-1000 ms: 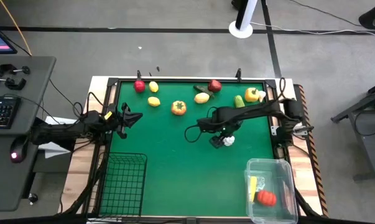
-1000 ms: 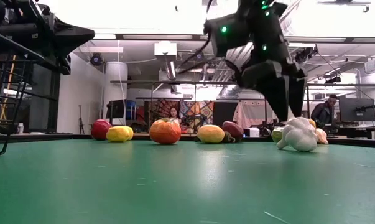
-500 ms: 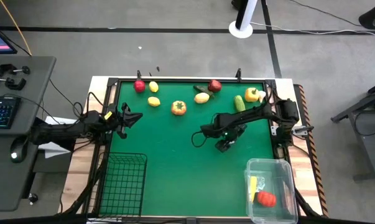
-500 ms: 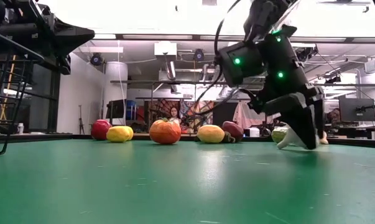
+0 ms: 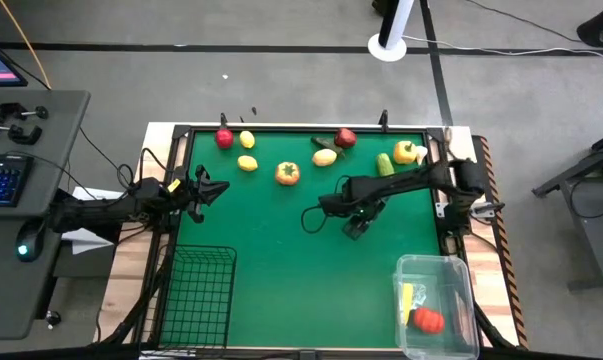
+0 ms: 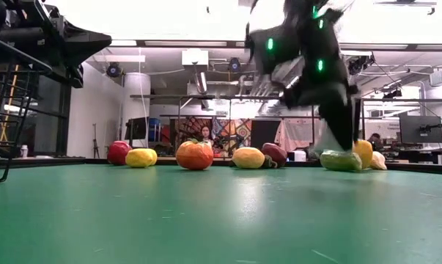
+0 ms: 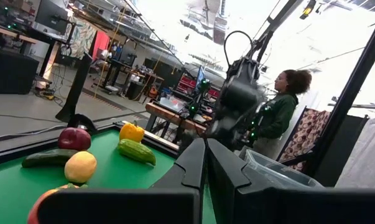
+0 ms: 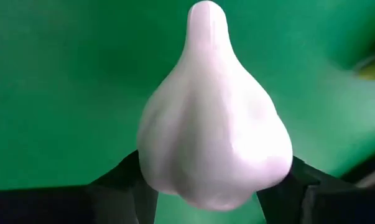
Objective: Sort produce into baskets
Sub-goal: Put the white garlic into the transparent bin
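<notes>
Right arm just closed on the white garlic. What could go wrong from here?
1. The right gripper holds the garlic only across its rounded lower bulb, with most of it sticking out past the fingers; it may slip out in transit.
2. The clear bin already holds a red item and a yellow one, so a drop could bounce off them.
3. The cucumber lies close by; a wide swing might knock it.

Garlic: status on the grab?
Right gripper fingers closed on white garlic, mid-table. Left gripper shut, parked at left edge. Clear basket holds two pieces; path unobstructed.
</notes>
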### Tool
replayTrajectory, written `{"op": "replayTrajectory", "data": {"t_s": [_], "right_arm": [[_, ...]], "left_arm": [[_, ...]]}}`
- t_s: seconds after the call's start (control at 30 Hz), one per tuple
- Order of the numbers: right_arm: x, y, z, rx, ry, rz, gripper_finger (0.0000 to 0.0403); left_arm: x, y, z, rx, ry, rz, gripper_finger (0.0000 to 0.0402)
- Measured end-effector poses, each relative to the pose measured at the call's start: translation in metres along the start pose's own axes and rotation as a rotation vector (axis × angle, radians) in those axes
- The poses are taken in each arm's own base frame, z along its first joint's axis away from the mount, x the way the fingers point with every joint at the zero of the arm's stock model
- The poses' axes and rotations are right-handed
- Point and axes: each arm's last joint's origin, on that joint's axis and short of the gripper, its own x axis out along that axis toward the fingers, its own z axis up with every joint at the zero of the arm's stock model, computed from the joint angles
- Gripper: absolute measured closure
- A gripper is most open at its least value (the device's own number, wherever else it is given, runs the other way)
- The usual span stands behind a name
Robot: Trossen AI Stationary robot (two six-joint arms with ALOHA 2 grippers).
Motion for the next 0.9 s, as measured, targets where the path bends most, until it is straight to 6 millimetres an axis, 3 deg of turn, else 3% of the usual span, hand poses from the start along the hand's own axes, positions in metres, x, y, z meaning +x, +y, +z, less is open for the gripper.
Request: {"op": "replayTrajectory", "data": {"t_s": [0.17, 0.27, 0.4, 0.53, 0.63, 0.9], "right_arm": [[-0.065, -0.022, -0.047, -0.073, -0.099, 0.132, 0.0208], [-0.099, -0.041, -0.090, -0.060, -0.120, 0.338, 0.0208], [-0.125, -0.061, -0.151, 0.050, -0.050, 0.591, 0.0198], [-0.133, -0.070, -0.199, 0.201, 0.023, 0.674, 0.0184], [-0.133, -0.063, -0.224, 0.237, 0.096, 0.664, 0.0176], [-0.118, -0.025, -0.258, 0.179, 0.128, 0.530, 0.0173]], "left_arm": [[0.000, 0.000, 0.000, 0.000, 0.000, 0.000, 0.0398], [0.000, 0.000, 0.000, 0.000, 0.000, 0.000, 0.0398], [0.000, 0.000, 0.000, 0.000, 0.000, 0.000, 0.0398], [0.000, 0.000, 0.000, 0.000, 0.000, 0.000, 0.0398], [0.000, 0.000, 0.000, 0.000, 0.000, 0.000, 0.0398], [0.000, 0.000, 0.000, 0.000, 0.000, 0.000, 0.0398]]}}
